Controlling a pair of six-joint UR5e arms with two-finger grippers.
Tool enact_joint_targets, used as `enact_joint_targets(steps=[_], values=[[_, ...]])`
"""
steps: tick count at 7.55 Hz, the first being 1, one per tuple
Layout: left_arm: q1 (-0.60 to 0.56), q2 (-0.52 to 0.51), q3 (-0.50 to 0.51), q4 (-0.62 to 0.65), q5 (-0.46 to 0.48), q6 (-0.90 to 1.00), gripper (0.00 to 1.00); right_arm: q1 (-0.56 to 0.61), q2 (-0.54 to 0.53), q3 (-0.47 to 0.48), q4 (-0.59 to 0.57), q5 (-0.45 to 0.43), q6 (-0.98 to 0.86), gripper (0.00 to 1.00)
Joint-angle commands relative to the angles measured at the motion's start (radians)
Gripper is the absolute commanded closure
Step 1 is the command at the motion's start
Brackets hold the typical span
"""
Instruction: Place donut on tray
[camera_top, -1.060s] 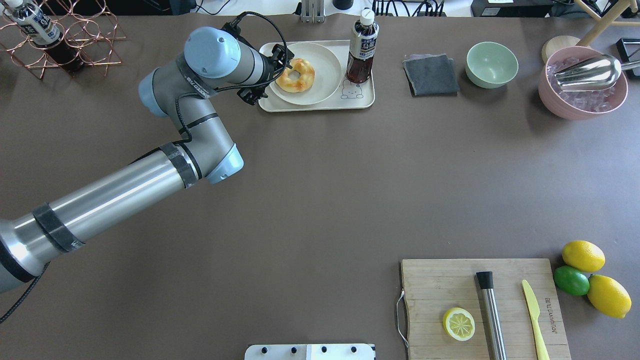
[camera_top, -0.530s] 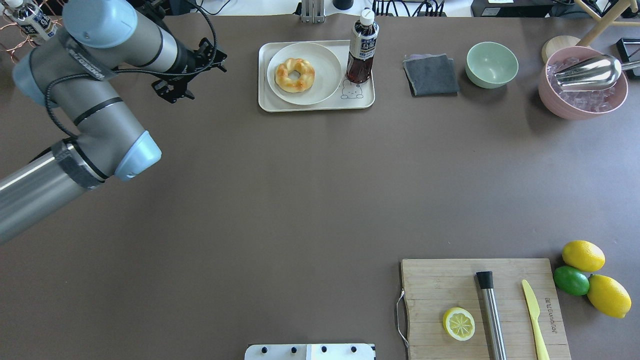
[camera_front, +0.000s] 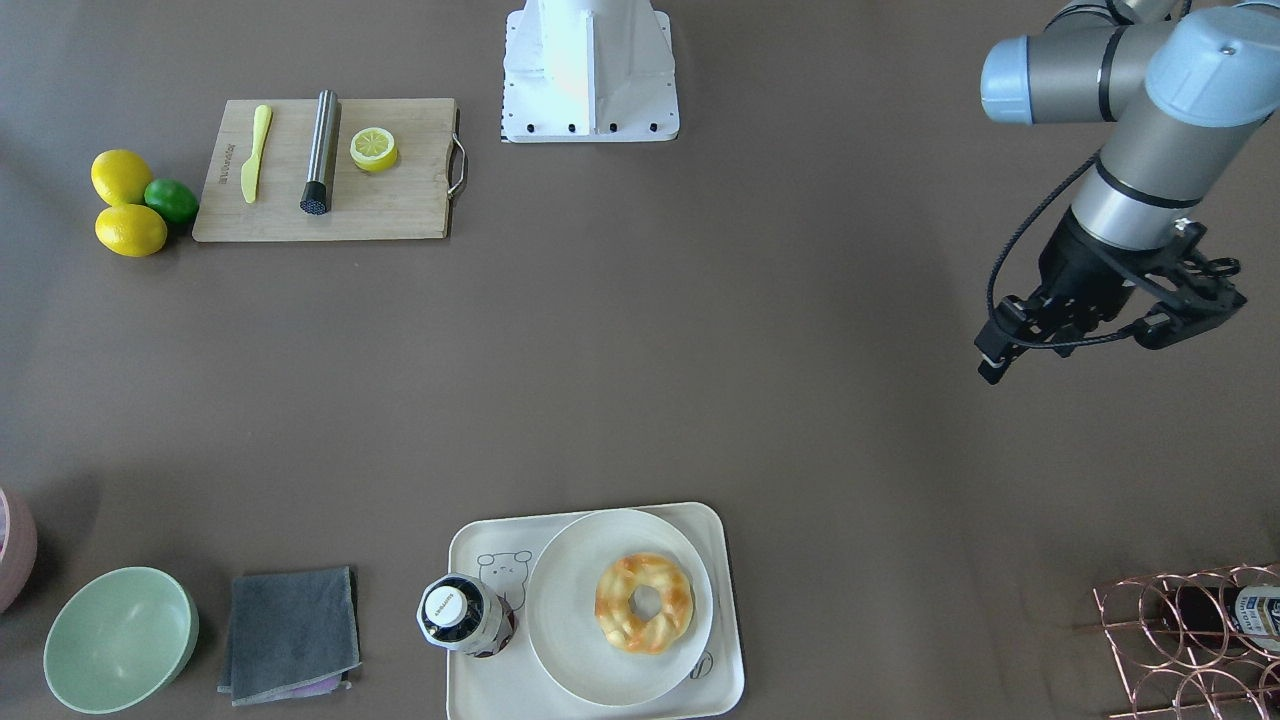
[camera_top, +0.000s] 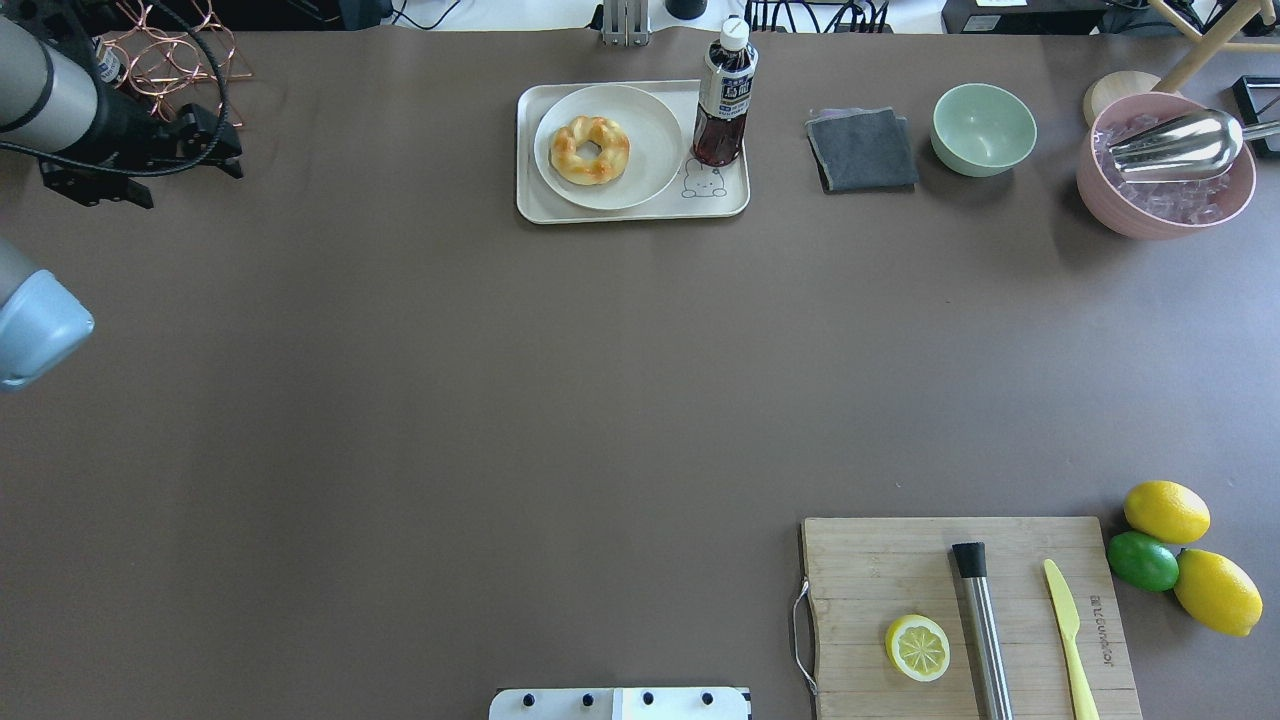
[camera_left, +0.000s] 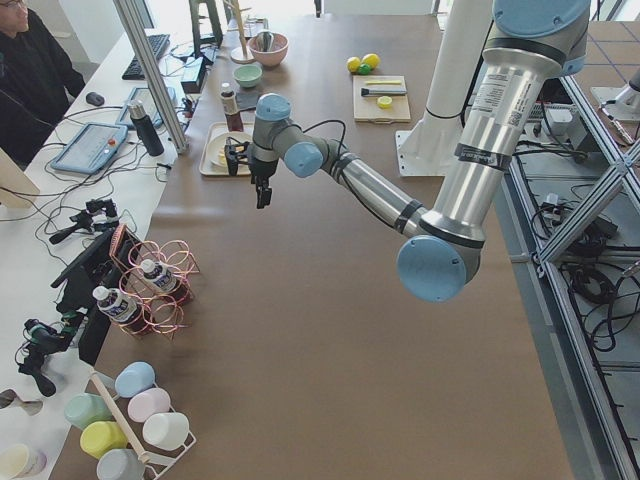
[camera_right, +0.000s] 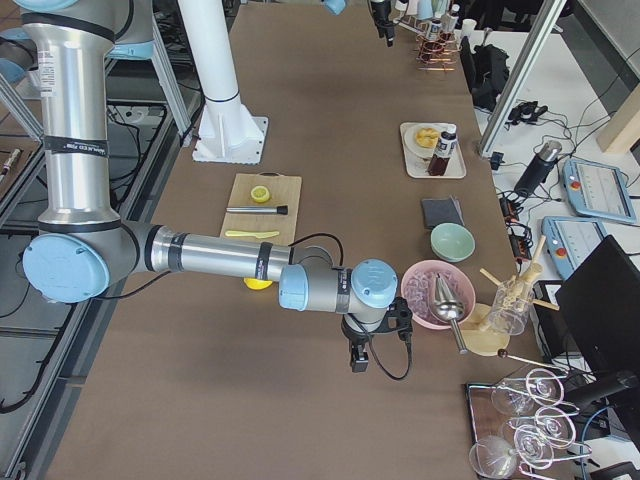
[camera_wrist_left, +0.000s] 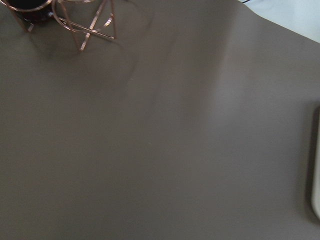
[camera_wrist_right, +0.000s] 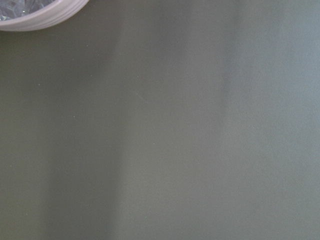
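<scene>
Placement looks done. The donut (camera_top: 590, 150) lies flat on a round plate (camera_top: 650, 125), a little toward its left half in the overhead view, and that plate sits inside the tray (camera_top: 725, 203). A bottle (camera_top: 722, 100) stands upright on the same tray, just beside the plate and apart from the donut. Nothing is touching the donut.

The left gripper (camera_front: 1100, 325) hangs over bare table well apart from the tray, near the copper wire rack (camera_top: 170, 50). Its fingers are spread and there is nothing between them. The right gripper (camera_right: 357, 360) shows only in the side view, low over the table near the pink bowl (camera_right: 437, 293) at the far end from the tray. Its fingers are apart.

I judge the step in hand to be the arm clearing off after release, not any further handling. The next move calls for little: bring the left arm to rest without brushing the rack beside it, and leave the tray alone. The donut seems settled and unlikely to roll, so no correction looks needed.
</scene>
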Motion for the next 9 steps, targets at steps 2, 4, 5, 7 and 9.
enact_joint_targets(steps=[2,4,5,7,9], values=[[-0.252,0.200,0.068,0.003,-0.171,0.645,0.02,-0.001,0.001,0.001,0.005,-0.002,0.009,0.00],[-0.397,0.237,0.160,0.004,-0.244,0.866,0.02,-0.001,0.066,-0.001,-0.036,0.005,0.014,0.00],[-0.467,0.259,0.166,0.010,-0.262,0.952,0.02,-0.001,0.118,0.004,-0.103,0.005,0.014,0.00],[-0.563,0.259,0.165,0.151,-0.301,1.153,0.02,-0.001,0.159,0.009,-0.153,0.006,0.014,0.00],[-0.585,0.259,0.156,0.177,-0.304,1.168,0.02,-0.008,0.163,0.005,-0.150,0.003,0.020,0.00]])
